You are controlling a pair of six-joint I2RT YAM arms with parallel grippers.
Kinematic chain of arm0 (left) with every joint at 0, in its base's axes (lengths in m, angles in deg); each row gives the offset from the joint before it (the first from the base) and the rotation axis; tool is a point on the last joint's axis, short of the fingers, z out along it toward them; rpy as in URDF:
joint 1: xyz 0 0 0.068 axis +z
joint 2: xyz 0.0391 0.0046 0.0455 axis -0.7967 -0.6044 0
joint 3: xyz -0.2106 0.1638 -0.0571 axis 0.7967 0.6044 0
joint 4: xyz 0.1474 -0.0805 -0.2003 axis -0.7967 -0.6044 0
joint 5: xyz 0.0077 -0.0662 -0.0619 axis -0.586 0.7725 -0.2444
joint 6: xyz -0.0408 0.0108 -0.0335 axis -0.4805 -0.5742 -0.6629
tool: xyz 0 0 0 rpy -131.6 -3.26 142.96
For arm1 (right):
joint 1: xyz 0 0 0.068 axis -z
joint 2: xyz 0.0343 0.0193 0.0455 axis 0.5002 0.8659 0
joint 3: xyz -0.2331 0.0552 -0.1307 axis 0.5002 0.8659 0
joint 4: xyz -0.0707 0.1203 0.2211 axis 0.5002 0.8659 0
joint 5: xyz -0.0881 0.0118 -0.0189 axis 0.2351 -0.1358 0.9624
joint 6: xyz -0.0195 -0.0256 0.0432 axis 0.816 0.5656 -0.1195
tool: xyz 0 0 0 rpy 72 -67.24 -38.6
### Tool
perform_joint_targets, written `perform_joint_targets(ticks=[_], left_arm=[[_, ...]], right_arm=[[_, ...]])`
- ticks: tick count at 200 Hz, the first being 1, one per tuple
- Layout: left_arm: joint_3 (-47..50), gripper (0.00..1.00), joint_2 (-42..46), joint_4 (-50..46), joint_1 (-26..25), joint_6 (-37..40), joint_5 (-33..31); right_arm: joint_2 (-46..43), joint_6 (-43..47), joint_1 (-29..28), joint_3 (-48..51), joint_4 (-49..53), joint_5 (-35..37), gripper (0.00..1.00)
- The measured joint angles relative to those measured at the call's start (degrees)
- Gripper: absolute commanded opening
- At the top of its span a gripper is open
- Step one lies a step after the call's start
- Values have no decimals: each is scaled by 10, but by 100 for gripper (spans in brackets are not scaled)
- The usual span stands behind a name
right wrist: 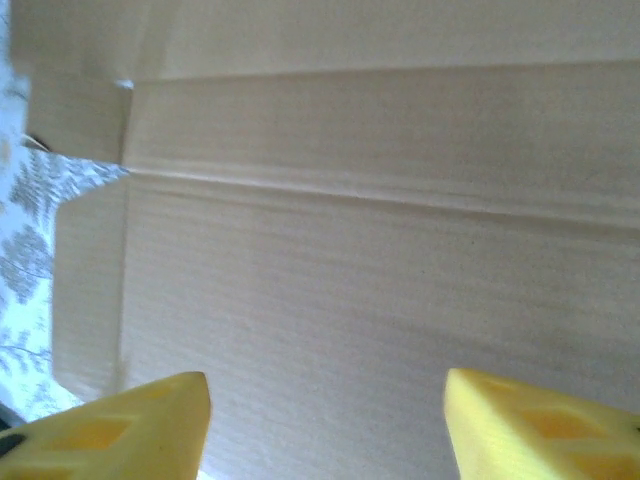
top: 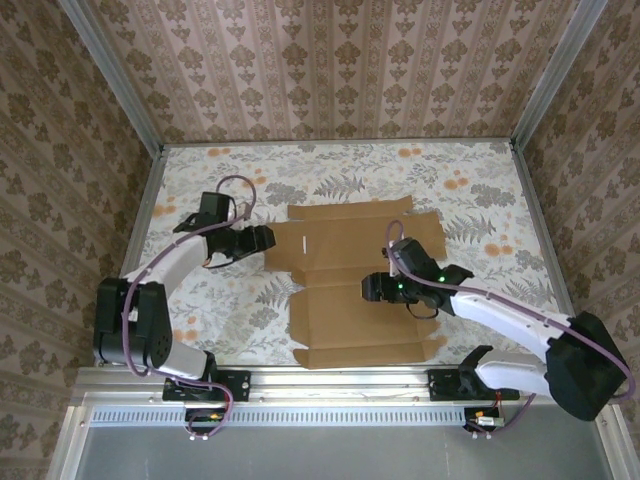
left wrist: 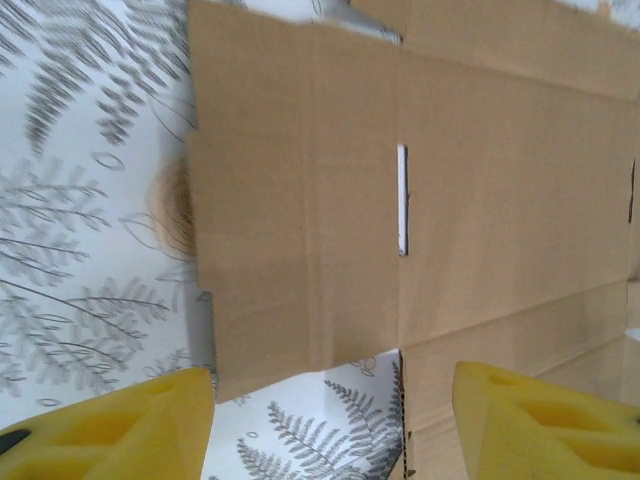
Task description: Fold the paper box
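Yellow fingertips [left wrist: 130, 425] of the left gripper [left wrist: 333, 415] stand apart with nothing between them at the left edge of the paper box [top: 340, 240]. The right gripper [right wrist: 325, 420] hangs just as open over the box's middle panel (whether either touches the cardboard I cannot quite tell). Flat and unfolded on the flowered table [top: 480, 190], the box holds nothing yet; the risk I judge is a pinch or push off a crease line, buckling a panel or sliding the unpinned sheet.

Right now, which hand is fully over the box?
The right hand, above the box's middle; the left hand straddles the box's left edge, one finger over table.
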Motion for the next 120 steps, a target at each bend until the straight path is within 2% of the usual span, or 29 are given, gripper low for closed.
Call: perform_joint_targets(ticks=[25, 50, 120], left_arm=[[-2, 63, -12, -18, -44, -1, 1], [-2, 63, -13, -24, -85, -10, 0], [-11, 66, -49, -27, -138, -28, 1]], right_arm=[[38, -17, -7, 0, -6, 11, 44], [66, -26, -12, 0, -9, 20, 39], [103, -37, -14, 11, -24, 26, 35]])
